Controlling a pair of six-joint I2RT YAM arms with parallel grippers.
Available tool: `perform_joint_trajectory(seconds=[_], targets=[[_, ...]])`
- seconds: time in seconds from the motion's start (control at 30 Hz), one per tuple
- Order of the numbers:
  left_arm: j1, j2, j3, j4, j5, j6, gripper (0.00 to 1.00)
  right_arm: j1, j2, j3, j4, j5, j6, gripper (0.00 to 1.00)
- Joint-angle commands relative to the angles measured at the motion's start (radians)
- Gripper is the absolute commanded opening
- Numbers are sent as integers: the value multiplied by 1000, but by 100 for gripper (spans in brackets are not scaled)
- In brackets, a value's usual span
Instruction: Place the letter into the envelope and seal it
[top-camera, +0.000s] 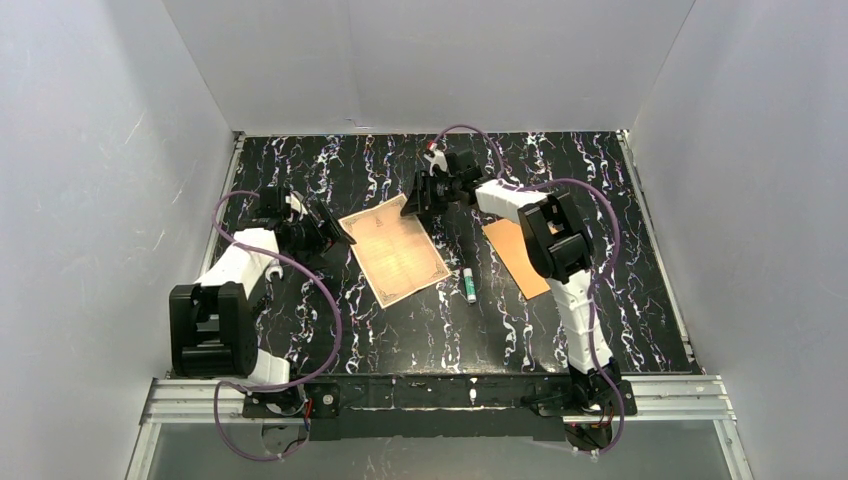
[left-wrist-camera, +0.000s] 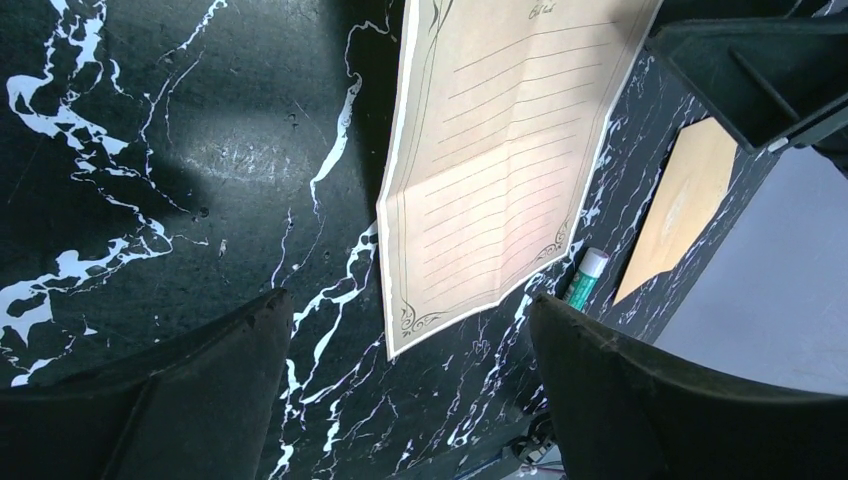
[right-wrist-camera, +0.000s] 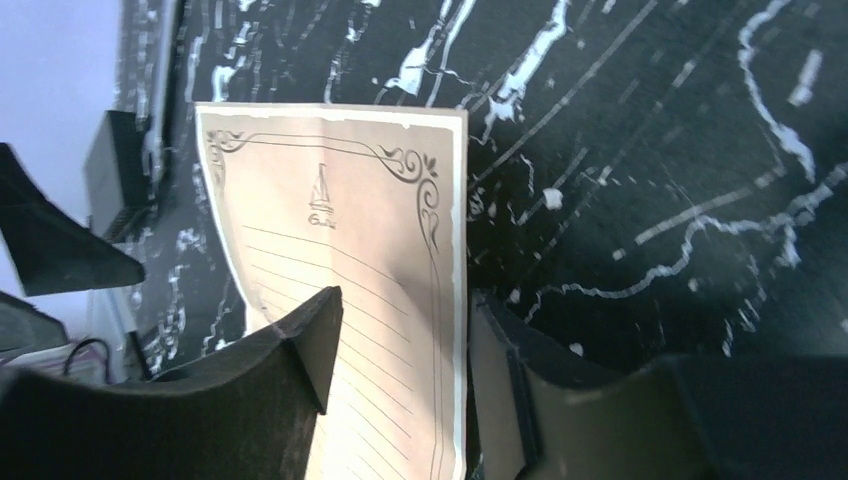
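Note:
The letter (top-camera: 395, 250), a cream sheet with an ornate border, lies flat near the middle of the black marble table (top-camera: 400, 330). The orange envelope (top-camera: 515, 255) lies to its right, partly under my right arm. My left gripper (top-camera: 335, 228) stands open at the letter's left corner. In the left wrist view the letter (left-wrist-camera: 490, 170) lies just ahead of the wide-apart left gripper (left-wrist-camera: 408, 300), with nothing between the fingers. My right gripper (top-camera: 412, 205) is at the letter's far corner. In the right wrist view the right gripper (right-wrist-camera: 405, 300) is open and straddles the edge of the letter (right-wrist-camera: 340, 230).
A green and white glue stick (top-camera: 469, 286) lies between the letter and the envelope; it also shows beside the envelope (left-wrist-camera: 680, 210) as the glue stick (left-wrist-camera: 585, 275). White walls enclose the table on three sides.

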Motion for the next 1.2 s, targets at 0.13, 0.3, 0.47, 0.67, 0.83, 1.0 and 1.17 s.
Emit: perform_joint_trajectory(seconds=[0.13, 0.3, 0.47, 0.67, 0.83, 1.0, 1.17], targets=[[-1, -83, 52, -80, -27, 39, 85, -12, 84, 32, 183, -223, 118, 42], [-1, -127, 74, -92, -42, 32, 85, -31, 83, -21, 357, -242, 261, 6], [-1, -171, 126, -106, -32, 39, 87, -65, -31, -85, 594, -234, 541, 1], [-2, -217, 209, -68, 41, 15, 93, -122, -198, -130, 903, -185, 927, 1], [-2, -239, 281, 1, 120, -10, 98, -147, -287, -110, 1041, -131, 1142, 1], [-2, -232, 320, 197, 304, -70, 98, -152, -376, -90, 1022, -101, 1198, 1], [-2, -202, 334, 446, 409, -212, 98, -152, -454, -86, 1042, -63, 1283, 1]])
